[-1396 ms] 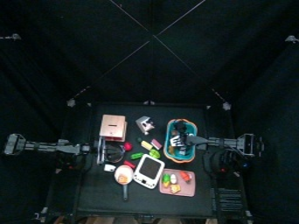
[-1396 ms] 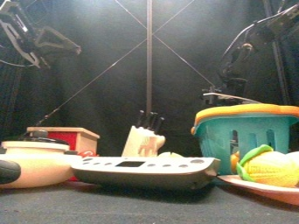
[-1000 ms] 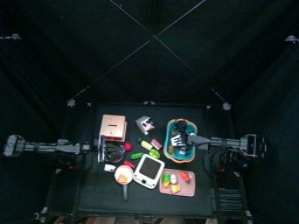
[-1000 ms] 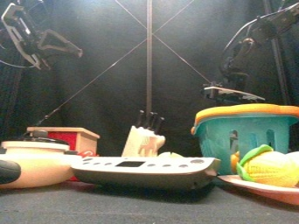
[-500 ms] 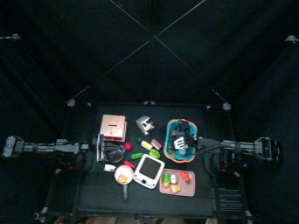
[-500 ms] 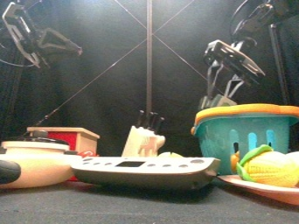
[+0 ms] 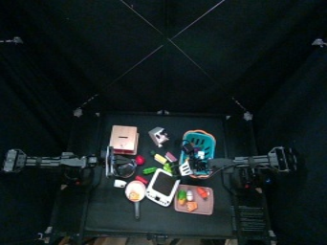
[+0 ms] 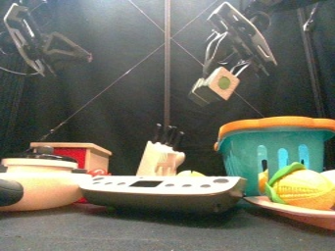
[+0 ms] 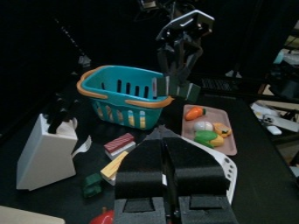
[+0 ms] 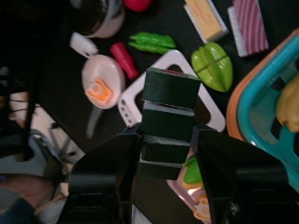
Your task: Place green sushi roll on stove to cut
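Observation:
The green sushi roll (image 8: 222, 84), white with a green centre, hangs high over the table with my right gripper (image 8: 216, 77) shut on it. In the right wrist view its dark wrap (image 10: 170, 96) fills the gap between the jaws. Below it lies the white stove (image 10: 201, 87), which also shows in the front view (image 8: 164, 188) and the top view (image 7: 160, 188). From above, the right gripper (image 7: 193, 163) is at the basket's left rim. My left gripper (image 9: 163, 144) rests raised at the left with its jaws together.
A teal basket (image 8: 275, 147) with an orange rim stands at the right. A pink tray (image 8: 295, 210) of toy food lies in front of it. Beside the stove are a knife block (image 8: 160, 157), a pot (image 8: 39, 183), a wooden box (image 8: 78, 152) and a pan with an egg (image 10: 100, 87).
My right gripper has risen out of the basket with the sushi roll and moved left, towards the stove. The left arm has stayed where it was.

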You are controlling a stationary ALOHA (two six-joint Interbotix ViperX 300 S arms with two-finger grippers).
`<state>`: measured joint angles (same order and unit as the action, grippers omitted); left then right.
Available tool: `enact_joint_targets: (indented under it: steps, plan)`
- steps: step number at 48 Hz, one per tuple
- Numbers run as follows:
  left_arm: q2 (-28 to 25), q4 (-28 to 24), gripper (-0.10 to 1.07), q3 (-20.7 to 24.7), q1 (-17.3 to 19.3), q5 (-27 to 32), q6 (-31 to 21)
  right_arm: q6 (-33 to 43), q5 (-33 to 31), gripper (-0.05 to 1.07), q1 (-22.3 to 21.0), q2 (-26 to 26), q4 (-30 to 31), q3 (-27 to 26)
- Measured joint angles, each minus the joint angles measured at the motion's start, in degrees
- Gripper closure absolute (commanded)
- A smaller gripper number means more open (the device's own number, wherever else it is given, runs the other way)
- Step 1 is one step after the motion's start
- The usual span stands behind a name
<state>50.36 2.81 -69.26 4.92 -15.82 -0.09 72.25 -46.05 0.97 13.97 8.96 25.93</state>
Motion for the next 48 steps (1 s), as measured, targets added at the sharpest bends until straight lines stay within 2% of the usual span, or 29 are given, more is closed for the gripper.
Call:
enact_joint_targets:
  steps: [4,18,26,31,40,48]
  plan:
    - [0.00,0.35,0.73,0.09,0.00,-0.09,0.00,0.00,-3.25,0.54,1.23,-3.08,0.26,-3.96]
    - [0.00,1.58,0.73,-0.18,0.09,0.70,0.00,0.00,-8.53,0.53,5.01,-16.00,-1.49,-15.38]
    - [0.00,1.76,0.73,-0.18,0.09,1.85,0.00,1.23,-11.16,0.53,5.63,-21.53,-2.02,-19.07]
    - [0.09,1.76,0.73,-0.18,0.09,2.02,0.00,4.39,-12.39,0.53,5.80,-24.43,-1.67,-19.60]
    - [0.00,1.76,0.73,-0.18,0.09,2.02,0.00,8.96,-13.27,0.53,5.80,-24.96,0.53,-18.90]
    - [0.00,1.76,0.73,-0.18,0.09,2.11,0.00,13.18,-10.20,0.53,5.63,-25.84,0.97,-16.70]
